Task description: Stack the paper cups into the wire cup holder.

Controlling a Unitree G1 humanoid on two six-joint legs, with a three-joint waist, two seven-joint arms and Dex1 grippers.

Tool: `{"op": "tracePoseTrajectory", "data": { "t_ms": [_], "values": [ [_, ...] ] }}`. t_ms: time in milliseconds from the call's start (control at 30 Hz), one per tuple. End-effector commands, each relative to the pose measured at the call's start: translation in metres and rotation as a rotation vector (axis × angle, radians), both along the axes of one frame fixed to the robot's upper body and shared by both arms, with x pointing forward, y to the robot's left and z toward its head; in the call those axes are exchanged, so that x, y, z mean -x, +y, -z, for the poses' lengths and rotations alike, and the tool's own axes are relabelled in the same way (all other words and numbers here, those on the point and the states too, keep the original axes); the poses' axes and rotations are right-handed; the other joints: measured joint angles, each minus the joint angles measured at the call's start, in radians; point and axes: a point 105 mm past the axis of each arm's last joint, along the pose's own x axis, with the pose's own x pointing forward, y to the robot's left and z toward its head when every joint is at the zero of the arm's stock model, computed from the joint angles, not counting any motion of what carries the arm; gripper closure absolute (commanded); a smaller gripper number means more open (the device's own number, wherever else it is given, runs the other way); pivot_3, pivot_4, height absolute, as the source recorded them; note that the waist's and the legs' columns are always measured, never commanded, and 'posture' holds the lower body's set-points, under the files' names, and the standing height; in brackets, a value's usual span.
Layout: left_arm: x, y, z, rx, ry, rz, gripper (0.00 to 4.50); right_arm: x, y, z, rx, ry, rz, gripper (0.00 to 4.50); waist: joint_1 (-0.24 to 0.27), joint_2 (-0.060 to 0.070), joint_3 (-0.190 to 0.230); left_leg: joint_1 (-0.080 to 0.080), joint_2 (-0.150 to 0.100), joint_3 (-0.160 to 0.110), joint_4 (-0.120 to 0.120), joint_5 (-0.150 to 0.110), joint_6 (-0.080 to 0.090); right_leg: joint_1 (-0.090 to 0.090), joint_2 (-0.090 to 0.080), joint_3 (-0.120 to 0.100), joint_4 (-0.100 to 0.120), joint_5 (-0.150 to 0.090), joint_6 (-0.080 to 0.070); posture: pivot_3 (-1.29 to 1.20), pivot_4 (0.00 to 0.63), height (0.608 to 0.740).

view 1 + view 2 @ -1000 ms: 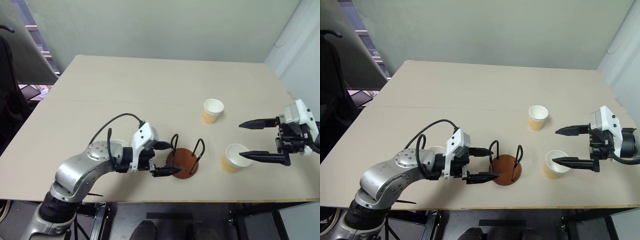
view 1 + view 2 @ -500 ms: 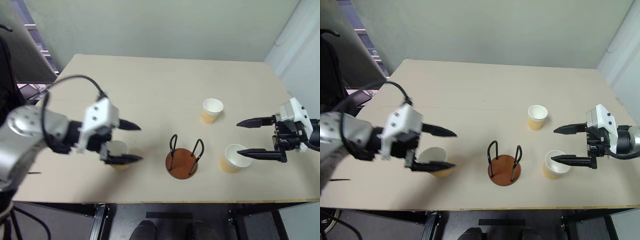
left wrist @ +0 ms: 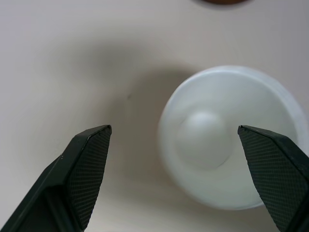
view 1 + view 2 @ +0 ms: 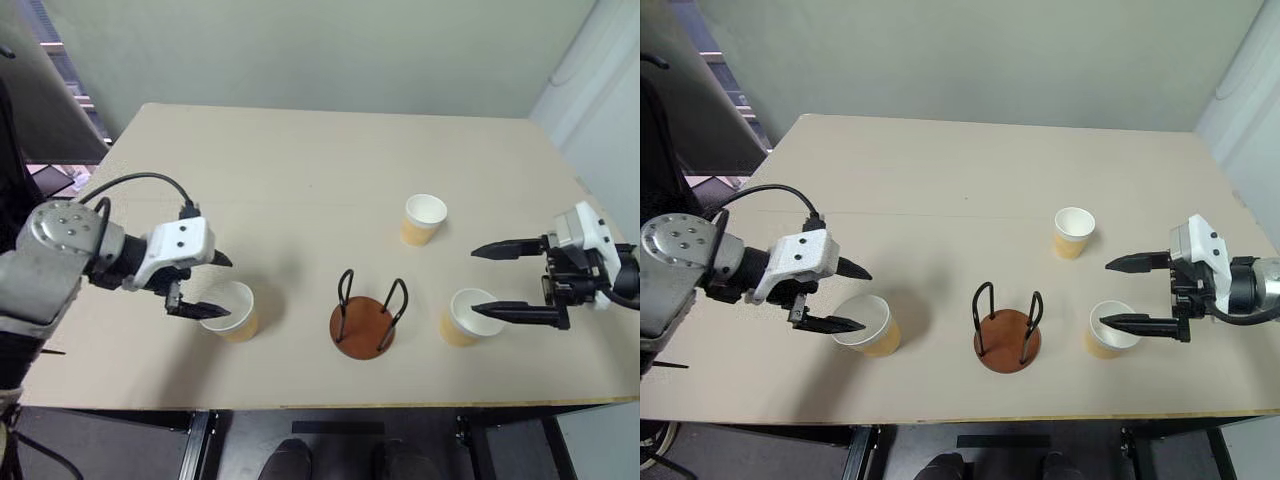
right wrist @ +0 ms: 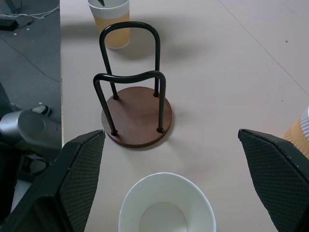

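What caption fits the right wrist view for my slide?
Open right gripper above an upright tan paper cup, facing the empty black wire cup holder on its round brown wooden base.

Left arm: we see it enter from the left edge of the head view, its silver forearm reaching toward the middle.
Left gripper [image 4: 213,285]: we find its two black fingers spread wide, pointing toward the frame's centre and tilted down.
Right arm: we see its wrist at the right edge.
Right gripper [image 4: 488,281]: fingers wide apart, pointing toward the frame's left, holding nothing.
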Motion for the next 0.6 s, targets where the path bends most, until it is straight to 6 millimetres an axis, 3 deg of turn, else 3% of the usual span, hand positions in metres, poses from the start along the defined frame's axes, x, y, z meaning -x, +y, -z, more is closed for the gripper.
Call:
{"op": "tracePoseTrajectory", "data": {
  "t_ms": [33, 100, 200, 533, 600],
  "values": [
    [-0.009, 0.001, 0.003, -0.049, -0.029, 0.014, 0.01, 0.004, -0.002, -0.014, 0.003, -0.058, 0.015, 0.00, 0.000, 0.000, 0.000, 0.000, 0.000, 0.000, 0.000, 0.000, 0.000, 0.000, 0.000, 0.000, 0.000, 0.000, 0.000, 0.00, 0.150, 0.740],
    [-0.009, -0.003, 0.006, -0.050, -0.012, 0.044, 0.01, 0.004, -0.002, -0.013, 0.003, -0.058, 0.020, 0.00, 0.000, 0.000, 0.000, 0.000, 0.000, 0.000, 0.000, 0.000, 0.000, 0.000, 0.000, 0.000, 0.000, 0.000, 0.000, 0.00, 0.150, 0.740],
    [-0.008, -0.009, 0.007, -0.047, 0.007, 0.081, 0.60, 0.006, -0.003, -0.014, 0.003, -0.059, 0.027, 0.00, 0.000, 0.000, 0.000, -0.001, 0.000, 0.000, 0.000, 0.000, 0.000, 0.000, 0.000, 0.000, 0.000, 0.001, 0.001, 0.00, 0.150, 0.740],
    [-0.007, -0.013, 0.004, -0.043, 0.020, 0.100, 4.29, 0.009, -0.006, -0.014, 0.000, -0.059, 0.051, 0.00, -0.001, 0.000, 0.000, 0.000, 0.000, 0.000, 0.001, 0.000, 0.000, 0.000, 0.000, -0.001, 0.000, 0.001, 0.002, 0.00, 0.150, 0.740],
    [-0.008, -0.016, -0.002, -0.023, 0.010, 0.112, 4.45, 0.008, -0.007, -0.013, 0.000, -0.059, 0.053, 0.00, -0.001, 0.000, 0.000, 0.000, 0.000, 0.000, 0.002, 0.001, 0.000, 0.000, 0.000, -0.001, 0.000, 0.001, 0.002, 0.00, 0.150, 0.740]
  ]
}}
